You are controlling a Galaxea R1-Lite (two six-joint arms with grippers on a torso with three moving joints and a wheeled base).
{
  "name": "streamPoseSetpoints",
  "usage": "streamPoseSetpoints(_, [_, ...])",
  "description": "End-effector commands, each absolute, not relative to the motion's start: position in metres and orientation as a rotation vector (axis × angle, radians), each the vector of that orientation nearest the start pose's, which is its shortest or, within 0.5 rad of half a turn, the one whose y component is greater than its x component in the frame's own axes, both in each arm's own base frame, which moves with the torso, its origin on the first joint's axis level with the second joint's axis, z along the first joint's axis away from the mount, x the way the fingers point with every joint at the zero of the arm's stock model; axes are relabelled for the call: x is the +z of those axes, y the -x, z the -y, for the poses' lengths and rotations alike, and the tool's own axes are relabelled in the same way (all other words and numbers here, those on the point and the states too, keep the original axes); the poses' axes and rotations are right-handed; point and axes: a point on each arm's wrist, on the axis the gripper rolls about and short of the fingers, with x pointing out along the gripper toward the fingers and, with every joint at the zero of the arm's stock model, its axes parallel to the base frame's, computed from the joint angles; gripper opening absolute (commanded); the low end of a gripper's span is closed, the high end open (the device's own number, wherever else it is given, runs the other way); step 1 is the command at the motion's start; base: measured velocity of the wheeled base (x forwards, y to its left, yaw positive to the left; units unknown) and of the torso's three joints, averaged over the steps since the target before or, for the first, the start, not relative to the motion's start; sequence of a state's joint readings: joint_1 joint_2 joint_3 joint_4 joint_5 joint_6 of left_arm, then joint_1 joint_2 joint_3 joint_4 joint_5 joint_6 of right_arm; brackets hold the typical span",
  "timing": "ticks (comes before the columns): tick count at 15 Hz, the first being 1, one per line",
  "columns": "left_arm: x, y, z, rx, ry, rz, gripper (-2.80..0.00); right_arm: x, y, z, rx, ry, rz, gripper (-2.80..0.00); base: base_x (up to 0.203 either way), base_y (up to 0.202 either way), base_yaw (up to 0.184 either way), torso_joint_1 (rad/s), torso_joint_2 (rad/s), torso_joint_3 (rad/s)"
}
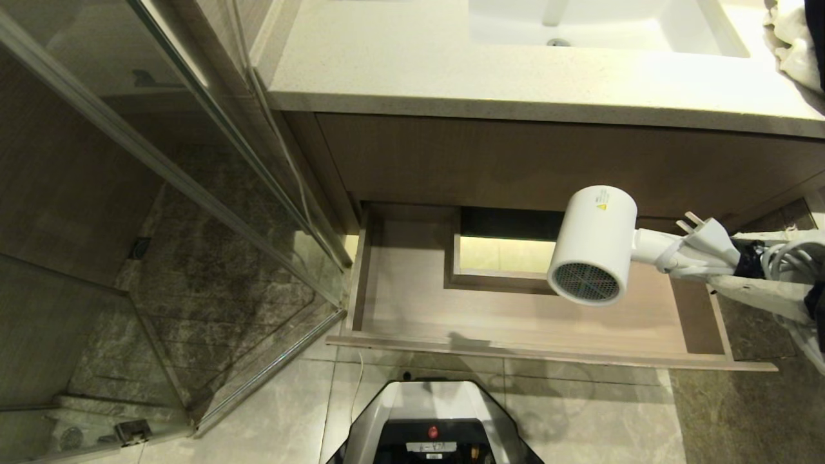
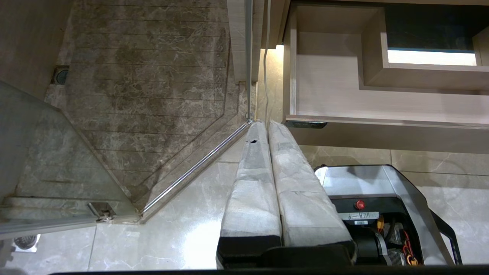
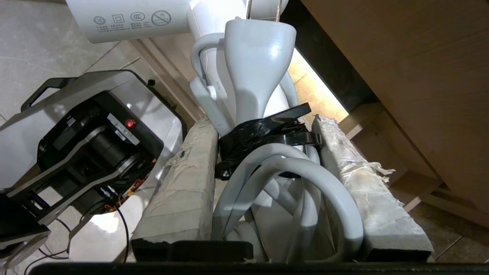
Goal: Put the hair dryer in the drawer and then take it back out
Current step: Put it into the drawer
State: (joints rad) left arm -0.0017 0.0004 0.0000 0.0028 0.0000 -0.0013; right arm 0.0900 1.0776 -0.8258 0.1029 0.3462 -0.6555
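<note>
The white hair dryer (image 1: pixel 596 243) hangs in the air above the right half of the open drawer (image 1: pixel 412 303), its grey grille facing the camera. My right gripper (image 1: pixel 747 261) comes in from the right and is shut on the dryer's handle and bundled cord (image 3: pixel 282 179); the plug (image 3: pixel 259 68) sticks out past the padded fingers (image 3: pixel 183 179). The drawer (image 2: pixel 328 95) is pulled out and holds nothing, with a boxed cut-out (image 1: pixel 503 258) at its back. My left gripper (image 2: pixel 267 126) hangs shut over the floor and points toward the drawer's left front corner.
A stone counter (image 1: pixel 412 64) with a white sink (image 1: pixel 599 26) overhangs the drawer. A white cloth (image 1: pixel 789 45) lies at the counter's right end. A glass shower screen (image 1: pixel 193 193) stands to the left. My own base (image 1: pixel 432 425) sits just before the drawer front.
</note>
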Motion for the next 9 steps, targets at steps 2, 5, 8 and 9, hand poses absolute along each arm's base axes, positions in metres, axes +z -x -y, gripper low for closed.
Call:
streamPoseSetpoints(2, [0.0748, 0.0227, 0.0000, -0.002, 0.002, -0.004, -2.80, 0.2550, -0.1361, -0.0192, 0.530, 0.593, -0.207, -2.80, 0.000, 0.000, 0.000, -0.067, 0.11, 0.055])
streamPoseSetpoints(5, [0.0747, 0.0227, 0.0000, -0.002, 0.002, -0.005, -2.80, 0.2527, -0.1347, -0.0189, 0.530, 0.592, -0.213, -2.80, 0.000, 0.000, 0.000, -0.180, 0.32, 0.139])
streamPoseSetpoints(8, [0.0752, 0.0228, 0.0000, -0.002, 0.002, -0.003, -2.80, 0.2511, -0.1345, -0.0187, 0.530, 0.590, -0.218, -2.80, 0.000, 0.000, 0.000, -0.182, 0.32, 0.135])
streamPoseSetpoints(9, [0.0747, 0.0227, 0.0000, -0.002, 0.002, -0.005, -2.80, 0.2509, -0.1338, -0.0180, 0.526, 0.590, -0.218, -2.80, 0.000, 0.000, 0.000, -0.201, 0.32, 0.136])
